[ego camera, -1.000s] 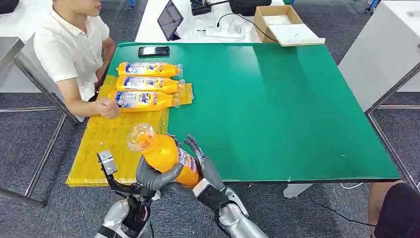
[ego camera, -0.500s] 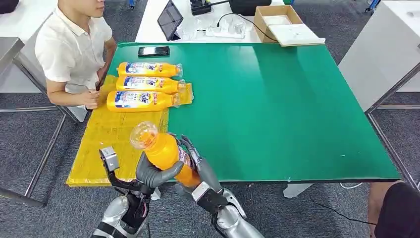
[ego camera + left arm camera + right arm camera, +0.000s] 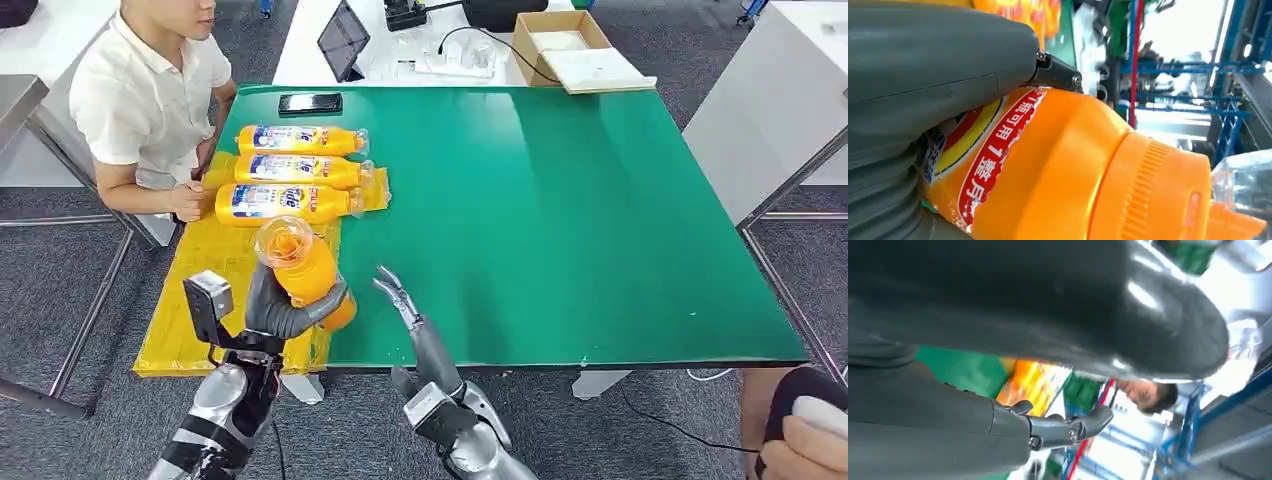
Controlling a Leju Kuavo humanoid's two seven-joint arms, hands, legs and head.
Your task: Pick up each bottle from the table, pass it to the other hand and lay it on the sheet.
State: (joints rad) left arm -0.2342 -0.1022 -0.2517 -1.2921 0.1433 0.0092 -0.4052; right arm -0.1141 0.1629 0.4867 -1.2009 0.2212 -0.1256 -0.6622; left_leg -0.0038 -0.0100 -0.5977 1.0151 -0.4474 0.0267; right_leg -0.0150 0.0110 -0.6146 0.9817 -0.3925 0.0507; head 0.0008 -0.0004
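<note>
The left hand (image 3: pixel 283 312) wraps its fingers around the orange bottle (image 3: pixel 300 268), holding it tilted above the near edge of the yellow sheet (image 3: pixel 215 290). The right hand (image 3: pixel 405 300) is just beside it over the green surface (image 3: pixel 560 220), fingers apart and holding nothing. Three bottles (image 3: pixel 290 168) lie side by side on the sheet's far end.

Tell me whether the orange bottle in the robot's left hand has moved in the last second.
Yes. The orange bottle has gone left, away from the right hand, over the yellow sheet.
</note>
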